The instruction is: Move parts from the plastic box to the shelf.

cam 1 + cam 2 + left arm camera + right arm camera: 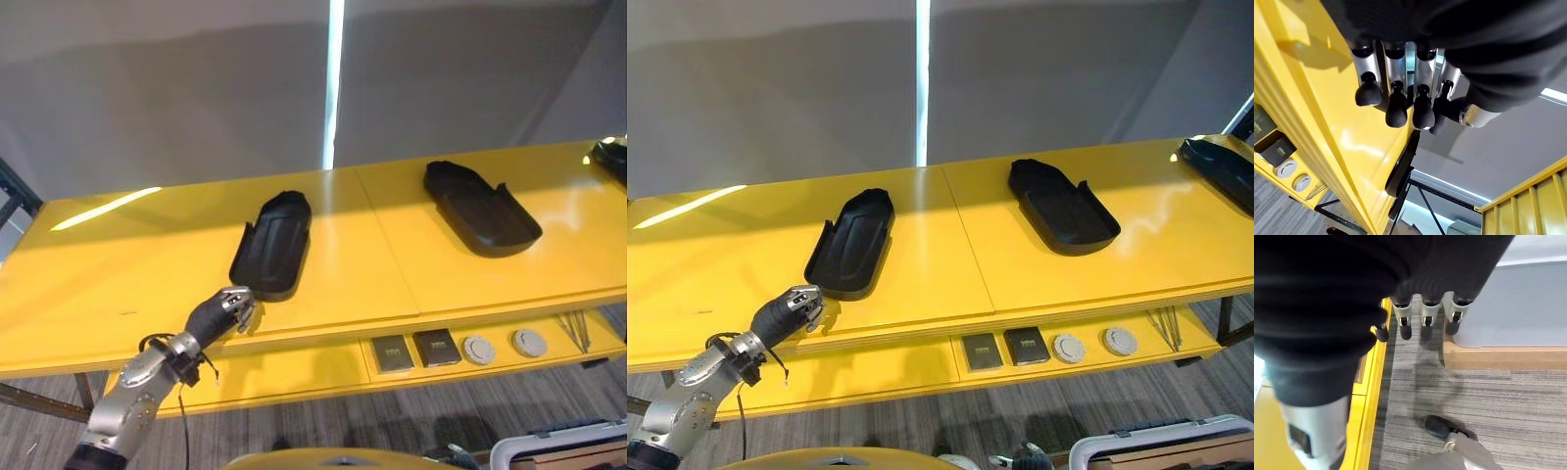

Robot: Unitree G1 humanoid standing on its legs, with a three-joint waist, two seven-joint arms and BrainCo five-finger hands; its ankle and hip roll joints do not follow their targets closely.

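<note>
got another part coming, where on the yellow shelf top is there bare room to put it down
Widest bare patch: the yellow shelf top, on the robot's left of the nearest black part, beyond the left hand. A narrower strip lies between that part and the middle black part. The right end is crowded: a third black part sits there.

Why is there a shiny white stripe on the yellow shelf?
In the left eye view, light from the bright gap in the wall glares off the glossy shelf as a white streak; the right eye view shows it too, and the left wrist view shows a softer sheen near the left hand.
</note>
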